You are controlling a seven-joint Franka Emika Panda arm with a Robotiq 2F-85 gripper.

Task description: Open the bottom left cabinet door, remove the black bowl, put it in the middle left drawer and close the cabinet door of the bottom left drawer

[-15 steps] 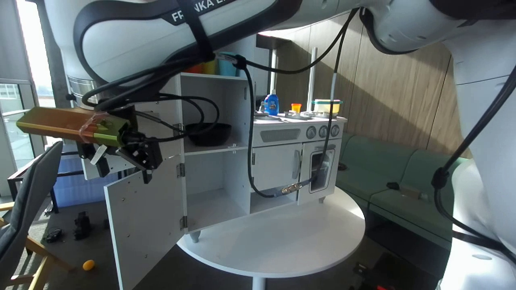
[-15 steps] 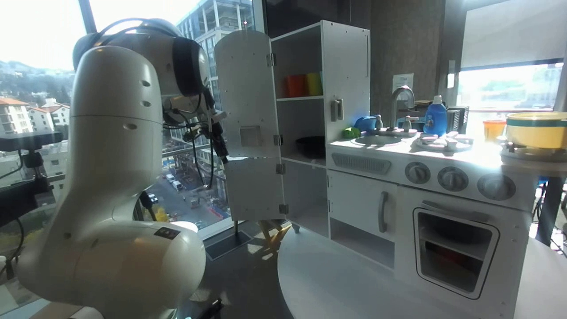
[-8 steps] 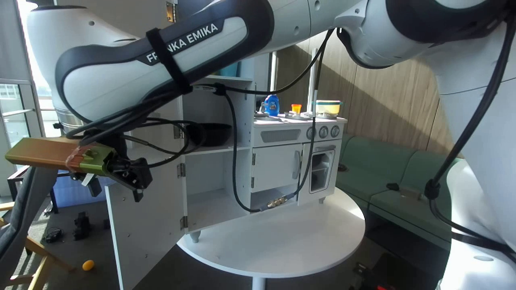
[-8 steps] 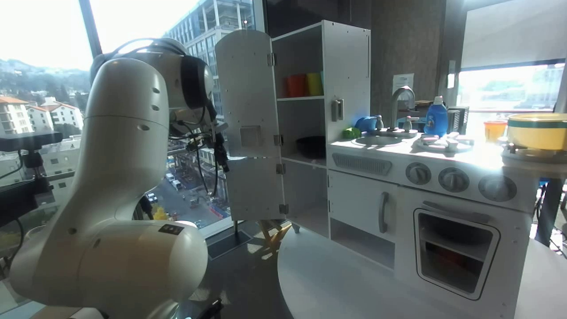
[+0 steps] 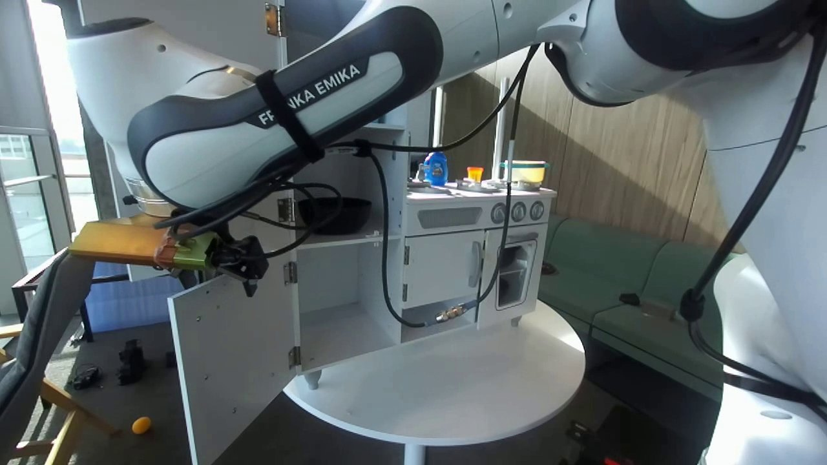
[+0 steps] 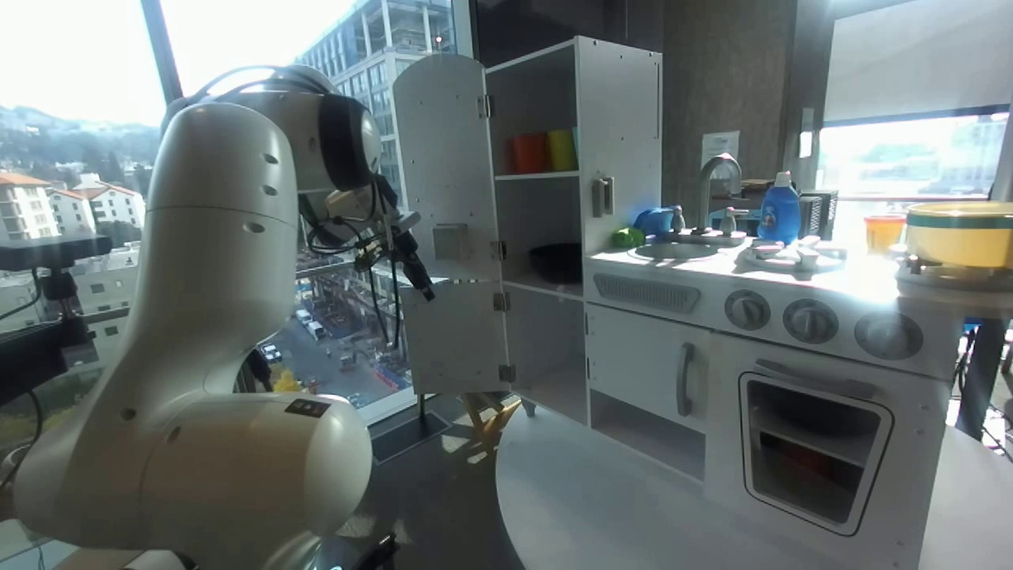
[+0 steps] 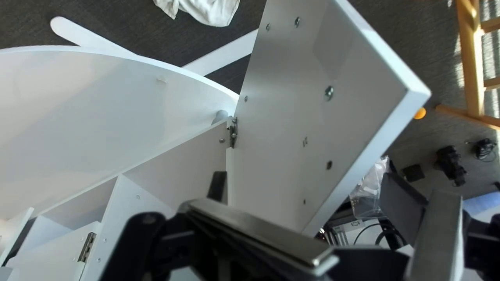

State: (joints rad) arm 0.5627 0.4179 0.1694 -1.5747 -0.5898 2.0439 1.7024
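Note:
The bottom left cabinet door (image 5: 232,361) (image 6: 455,340) stands swung open and fills the middle of the wrist view (image 7: 289,117). My gripper (image 5: 218,284) (image 6: 429,293) is open and empty by the door's top edge. In the wrist view its fingers (image 7: 308,195) are spread, with that edge showing between them. I cannot tell whether they touch it. The black bowl (image 5: 342,216) (image 6: 554,264) sits in the middle left drawer, an open niche (image 5: 394,187) (image 6: 538,214). The bottom left drawer (image 5: 329,278) (image 6: 546,340) below it shows bare white walls.
The tall upper door (image 6: 439,166) also stands open, close to the arm. Red and yellow cups (image 6: 530,153) are in the top niche. A cable (image 5: 387,271) hangs before the cabinet. A chair (image 5: 39,336) stands beyond the doors. The cabinet rests on a white round table (image 5: 446,387).
The gripper first went down and away from the cabinet, then came up and back toward it and tilted. The tall upper door has shifted slightly. The bowl and bottom left door stayed put.

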